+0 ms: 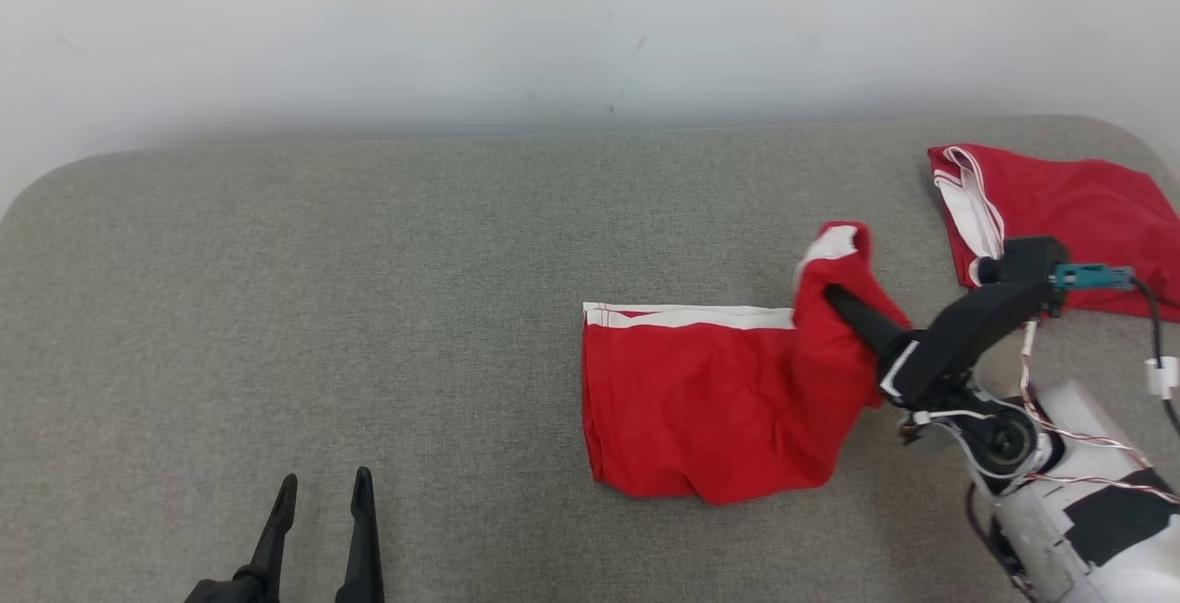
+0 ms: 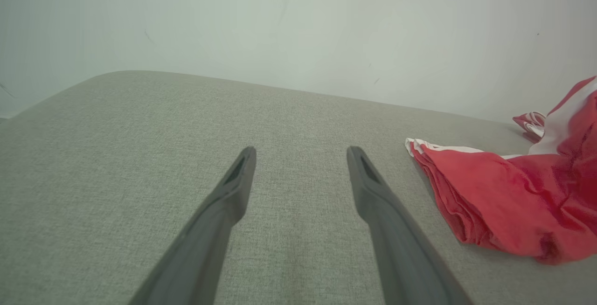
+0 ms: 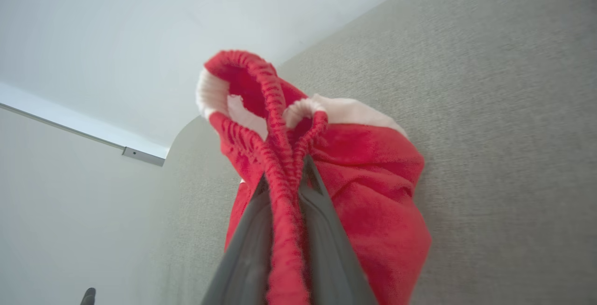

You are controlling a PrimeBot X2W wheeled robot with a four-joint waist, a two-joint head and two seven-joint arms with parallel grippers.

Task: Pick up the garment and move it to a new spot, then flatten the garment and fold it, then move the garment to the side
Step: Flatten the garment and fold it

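Garment [image 1: 701,400] stretches left-right, right end raised.

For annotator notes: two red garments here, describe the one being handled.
On the grey table, look right of centre. The garment there lies half flat, a white band along its far edge, its right end lifted by the right gripper, jaws shut on it. The other red garment lies apart at the far right corner.
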